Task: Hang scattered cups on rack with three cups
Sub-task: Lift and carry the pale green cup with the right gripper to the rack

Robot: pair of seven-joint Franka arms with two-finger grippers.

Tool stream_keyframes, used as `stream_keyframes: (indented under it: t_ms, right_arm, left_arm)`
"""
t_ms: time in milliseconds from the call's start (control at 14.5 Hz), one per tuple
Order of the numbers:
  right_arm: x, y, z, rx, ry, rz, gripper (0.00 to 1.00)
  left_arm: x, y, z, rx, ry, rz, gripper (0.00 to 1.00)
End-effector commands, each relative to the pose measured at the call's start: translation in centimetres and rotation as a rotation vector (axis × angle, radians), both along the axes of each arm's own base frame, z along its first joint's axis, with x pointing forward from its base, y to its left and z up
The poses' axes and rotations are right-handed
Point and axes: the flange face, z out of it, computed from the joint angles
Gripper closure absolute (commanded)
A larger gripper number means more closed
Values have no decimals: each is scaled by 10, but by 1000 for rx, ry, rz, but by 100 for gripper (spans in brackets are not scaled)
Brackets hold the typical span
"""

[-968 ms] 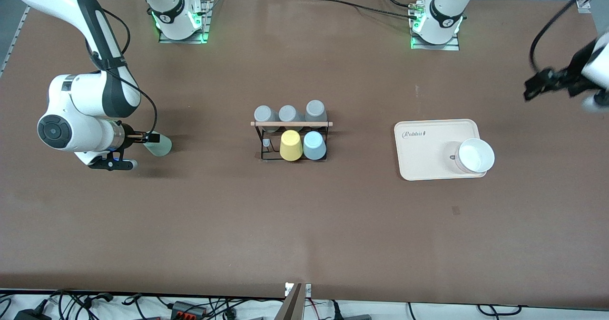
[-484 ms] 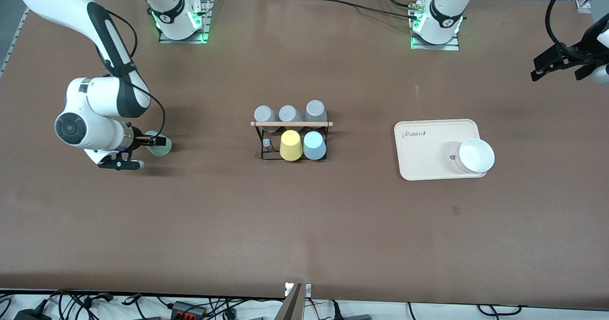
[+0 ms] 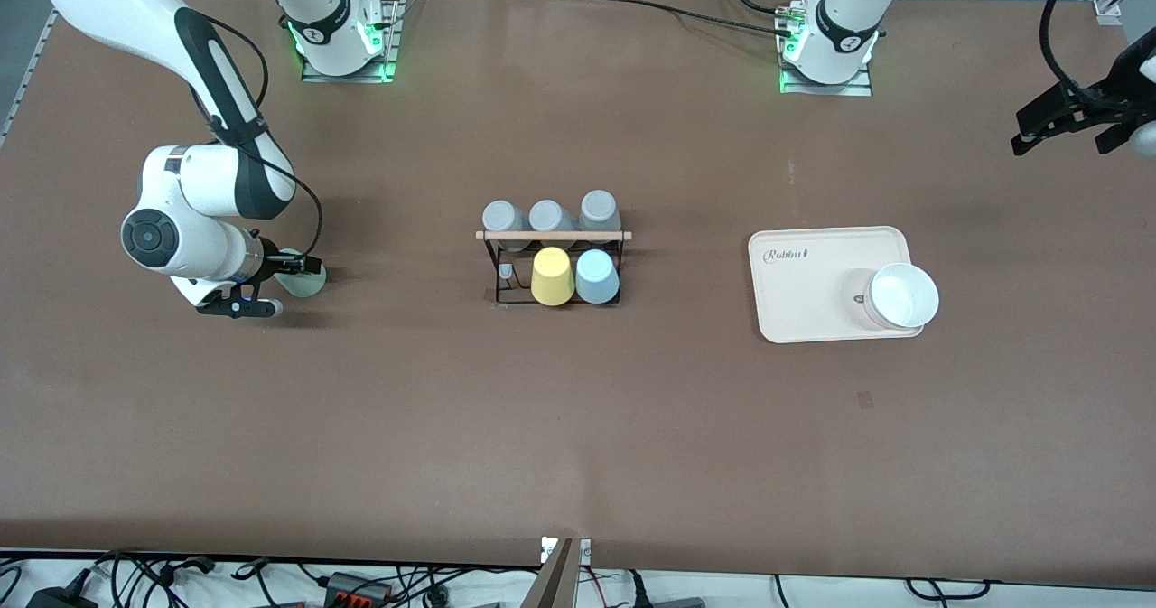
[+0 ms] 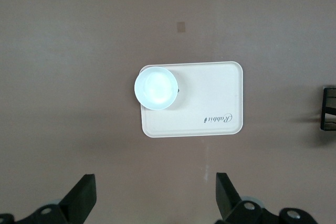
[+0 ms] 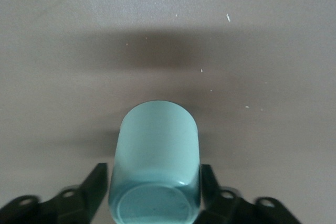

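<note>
My right gripper (image 3: 298,267) is closing on the pale mint green cup (image 3: 305,283), low over the table toward the right arm's end. In the right wrist view the cup (image 5: 156,150) stands upside down between the black fingers (image 5: 97,182) of that gripper (image 5: 155,177). The black wire rack (image 3: 553,236) stands mid-table. The light blue cup (image 3: 597,276) sits upside down on its nearer row. My left gripper (image 3: 1052,125) is open and empty, high over the left arm's end of the table; its own view shows it (image 4: 155,187) above the tray.
Three grey cups (image 3: 548,216) fill the rack's farther row. A yellow cup (image 3: 552,275) sits beside the light blue one, and one peg (image 3: 506,272) is bare. A beige tray (image 3: 804,301) with a white mug (image 3: 903,296) lies toward the left arm's end.
The right arm's wrist has swung toward the rack while the mint cup stayed about where it was. The left gripper has lifted and moved toward the bases' side.
</note>
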Motion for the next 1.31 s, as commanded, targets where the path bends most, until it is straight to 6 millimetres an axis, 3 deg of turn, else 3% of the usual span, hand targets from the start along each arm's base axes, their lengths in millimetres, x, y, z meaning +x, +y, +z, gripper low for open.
stream_keyframes:
  t_ms: [0, 138, 276, 415, 553, 691, 829, 1037, 1244]
  right_arm:
    - [8, 8, 27, -1, -38, -5, 79]
    - [26, 19, 59, 3, -52, 15, 81]
    - [50, 54, 108, 14, -46, 57, 80]
    - [66, 111, 159, 11, -60, 108, 80]
    - [72, 164, 182, -6, -80, 51, 81]
    - [65, 225, 192, -21, -95, 10, 80]
    - [56, 272, 197, 4, -107, -43, 80]
    - [53, 315, 204, 103, -85, -168, 80]
    - [44, 349, 188, 87, -78, -201, 80]
  left_arm:
    - [20, -4, 3, -22, 65, -17, 0]
    - [27, -5, 6, -22, 64, -23, 0]
    - [27, -7, 8, -23, 59, -31, 0]
    - [28, -9, 14, -23, 41, -42, 0]
    - [29, -12, 15, -23, 38, -47, 0]
    - [28, -12, 15, -24, 36, -47, 0]
    - [28, -13, 16, -24, 35, -49, 0]
    - [28, -15, 16, -24, 35, -52, 0]
    - [28, -16, 16, -24, 35, -53, 0]
